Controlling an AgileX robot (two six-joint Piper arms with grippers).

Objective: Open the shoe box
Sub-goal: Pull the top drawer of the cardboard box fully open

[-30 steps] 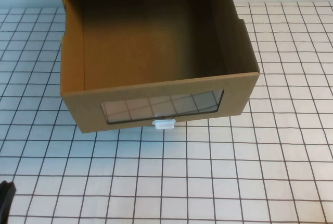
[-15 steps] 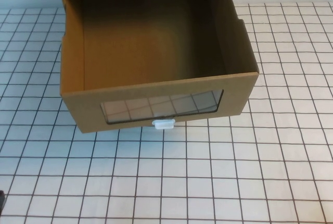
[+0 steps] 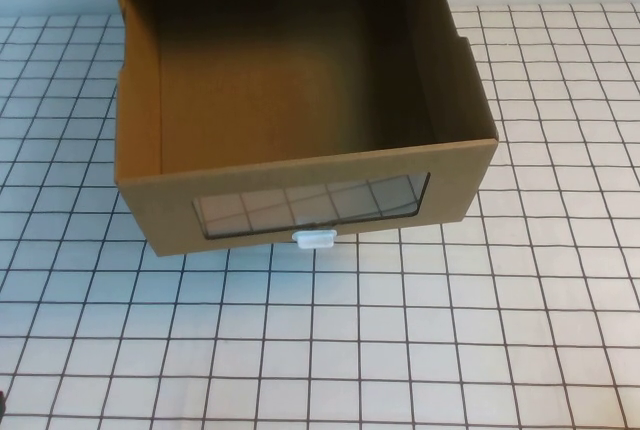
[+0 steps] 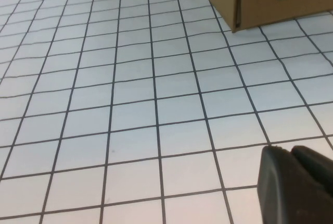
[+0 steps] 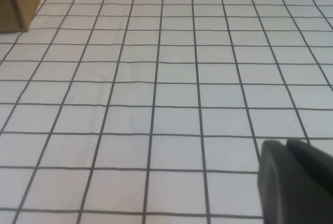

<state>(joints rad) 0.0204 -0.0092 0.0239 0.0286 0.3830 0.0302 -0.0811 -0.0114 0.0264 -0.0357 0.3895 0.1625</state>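
Shoe box, likely light, crushable cardboard, stands open well ahead of left gripper and right gripper, both closed and empty. Advised hold: white tab.

shoe box on table, far centre

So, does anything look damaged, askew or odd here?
Nothing serious: the open shoe box drawer, empty and intact, stands slightly turned against the grid of the table. The left gripper and right gripper hover shut well short of it.
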